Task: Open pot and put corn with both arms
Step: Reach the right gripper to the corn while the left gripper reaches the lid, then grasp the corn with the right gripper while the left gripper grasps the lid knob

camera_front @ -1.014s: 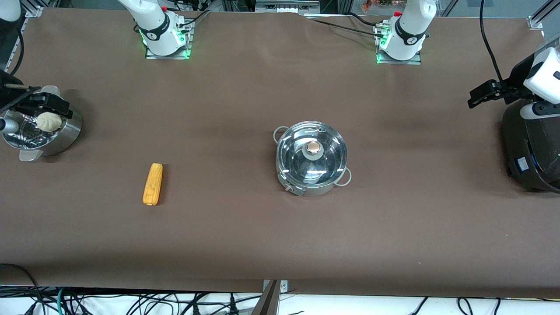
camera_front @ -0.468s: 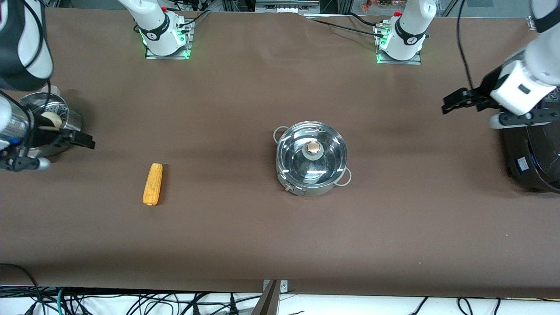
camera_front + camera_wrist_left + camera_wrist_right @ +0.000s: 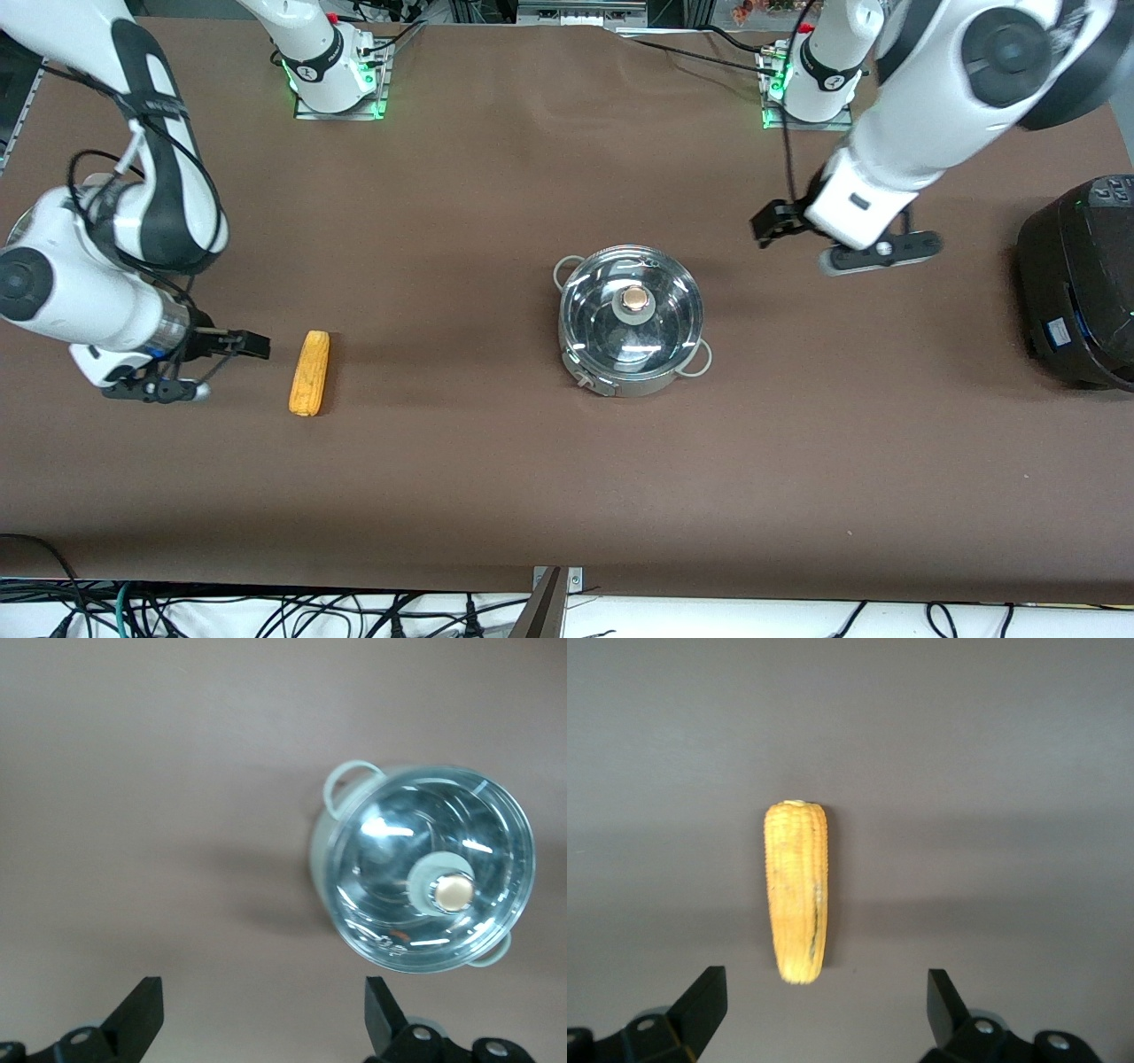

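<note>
The steel pot (image 3: 631, 321) stands mid-table with its glass lid and tan knob (image 3: 633, 299) on. It also shows in the left wrist view (image 3: 430, 868). The yellow corn (image 3: 309, 372) lies on the table toward the right arm's end, and shows in the right wrist view (image 3: 797, 890). My right gripper (image 3: 252, 343) is open and empty, well above the table to the side of the corn; its own view (image 3: 824, 1005) has the cob's end between the spread fingers. My left gripper (image 3: 764, 226) is open and empty over the table beside the pot, toward the left arm's end (image 3: 261, 1019).
A big black cooker (image 3: 1076, 283) stands at the left arm's end of the table. The right arm's elbow and forearm (image 3: 133, 213) hang over the table's end near the corn. The table's front edge (image 3: 567, 585) is nearest the camera.
Both arms have swung in from the table's ends. The right gripper came from the steamer bowl to beside the corn. The left gripper came from the cooker toward the pot.
</note>
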`<act>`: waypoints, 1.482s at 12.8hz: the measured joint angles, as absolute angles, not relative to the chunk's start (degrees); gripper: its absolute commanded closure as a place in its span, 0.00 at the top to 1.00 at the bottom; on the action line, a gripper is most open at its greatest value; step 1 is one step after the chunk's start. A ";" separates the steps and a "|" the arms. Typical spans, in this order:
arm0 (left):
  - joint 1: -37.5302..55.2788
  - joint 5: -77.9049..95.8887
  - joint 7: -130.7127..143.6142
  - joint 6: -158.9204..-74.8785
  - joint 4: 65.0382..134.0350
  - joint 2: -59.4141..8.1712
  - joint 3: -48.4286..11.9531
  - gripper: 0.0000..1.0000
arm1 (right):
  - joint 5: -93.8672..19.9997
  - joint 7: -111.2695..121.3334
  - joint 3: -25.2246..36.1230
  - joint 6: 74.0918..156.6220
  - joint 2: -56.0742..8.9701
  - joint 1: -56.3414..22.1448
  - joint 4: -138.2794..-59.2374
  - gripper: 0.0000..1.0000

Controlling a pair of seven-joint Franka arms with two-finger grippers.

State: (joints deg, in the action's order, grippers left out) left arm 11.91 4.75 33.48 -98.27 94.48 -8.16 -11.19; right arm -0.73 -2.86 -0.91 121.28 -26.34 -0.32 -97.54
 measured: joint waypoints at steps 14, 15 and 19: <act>24.95 1.14 46.14 -113.72 86.79 -28.45 -12.15 1.00 | -0.84 -8.14 -0.91 145.42 -33.34 -4.63 -108.26 1.00; 25.23 1.08 46.47 -115.08 85.86 -30.00 -12.14 1.00 | -0.84 -8.14 -0.90 146.44 -34.18 -4.63 -108.26 1.00; 25.27 0.07 46.60 -118.29 84.49 -33.10 -11.83 1.00 | -0.84 -8.13 -0.79 147.97 -35.30 -4.61 -108.25 0.42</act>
State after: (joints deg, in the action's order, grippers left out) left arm 25.27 0.07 46.60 -118.29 84.49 -33.10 -11.83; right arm -0.84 -8.13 -0.79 147.97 -35.30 -4.61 -108.25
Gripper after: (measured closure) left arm 0.000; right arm 0.097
